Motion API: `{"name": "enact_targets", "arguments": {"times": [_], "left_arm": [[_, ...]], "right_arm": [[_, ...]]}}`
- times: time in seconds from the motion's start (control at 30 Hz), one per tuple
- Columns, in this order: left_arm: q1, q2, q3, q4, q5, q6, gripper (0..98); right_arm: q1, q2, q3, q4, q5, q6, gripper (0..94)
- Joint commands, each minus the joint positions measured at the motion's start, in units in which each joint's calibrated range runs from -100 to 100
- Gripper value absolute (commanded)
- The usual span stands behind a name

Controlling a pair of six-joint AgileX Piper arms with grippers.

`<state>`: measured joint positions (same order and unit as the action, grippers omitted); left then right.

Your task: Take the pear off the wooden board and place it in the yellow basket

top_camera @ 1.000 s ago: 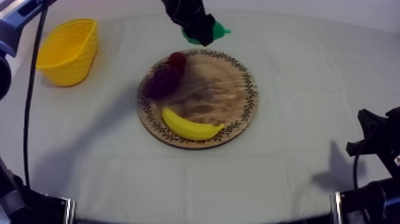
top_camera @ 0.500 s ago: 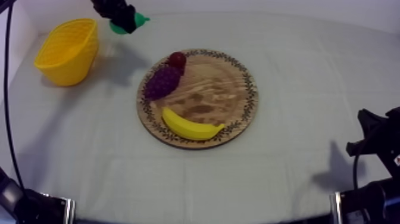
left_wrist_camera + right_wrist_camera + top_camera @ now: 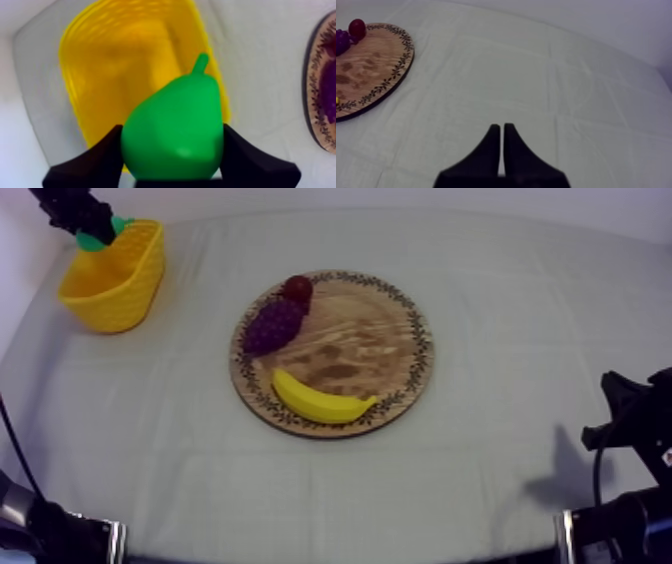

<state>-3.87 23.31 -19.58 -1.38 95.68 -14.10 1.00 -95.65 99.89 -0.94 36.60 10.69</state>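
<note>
- Count: one pear [image 3: 175,132], one yellow basket [image 3: 110,293], one round wooden board [image 3: 370,338]. On the board are one banana [image 3: 315,400], one bunch of grapes [image 3: 272,326] and one small red fruit [image 3: 296,287].
- Two grippers are in sight, mine to run.
- The left gripper [image 3: 88,223] is clenched on the pear. One black finger presses each flank and the stem points away from the wrist.
- Pear position: off the board, held in the air over the basket. From the left wrist it overlaps the basket's rim, with the yellow hollow beneath and beyond it. It is not lying in the basket.
- The right gripper [image 3: 502,137] has its fingers pressed together in a narrow wedge, gripping nothing. It sits low over bare cloth near the table's right front, well apart from the board.
- Edges: the basket sits near the far left corner of the table, with a bare strip of cloth between it and the board. The grapes touch the small red fruit on the board's left side. The banana lies along the near rim.
- Open room: wide bare cloth [image 3: 520,298] lies right of the board and in front of it.
- Surface: grey-white cloth, flat, with faint fold lines. A pale wall runs behind the far edge.
</note>
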Motion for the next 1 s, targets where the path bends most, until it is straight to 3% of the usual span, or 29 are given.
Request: {"name": "enact_targets", "arguments": {"times": [0.0, 0.23, 0.47, 0.6, 0.8, 0.97], "left_arm": [[-1.21, 1.52, -0.63, 0.14, -0.32, 0.38, 48.8], [-2.30, 8.41, -4.71, 1.18, -2.02, 1.63, 54.6], [-2.56, 12.87, -5.37, 4.02, -6.59, 2.68, 86.7], [-2.29, 13.50, -6.09, 4.27, -8.19, 4.61, 94.4], [-2.30, 12.06, -4.17, 3.92, -9.83, 6.07, 95.0], [-2.62, 7.88, 1.05, 3.88, -13.30, 5.87, 80.4]], "right_arm": [[0.00, -0.02, 0.00, -0.01, 0.01, 0.03, 0.4], [0.00, -0.02, 0.00, -0.01, 0.01, 0.03, 0.4], [0.00, -0.02, 0.00, -0.01, 0.01, 0.03, 0.4], [0.00, -0.02, 0.00, -0.01, 0.01, 0.03, 0.4], [0.00, -0.02, 0.00, -0.01, 0.01, 0.03, 0.4], [0.00, -0.02, 0.00, -0.01, 0.01, 0.00, 0.4]]}}
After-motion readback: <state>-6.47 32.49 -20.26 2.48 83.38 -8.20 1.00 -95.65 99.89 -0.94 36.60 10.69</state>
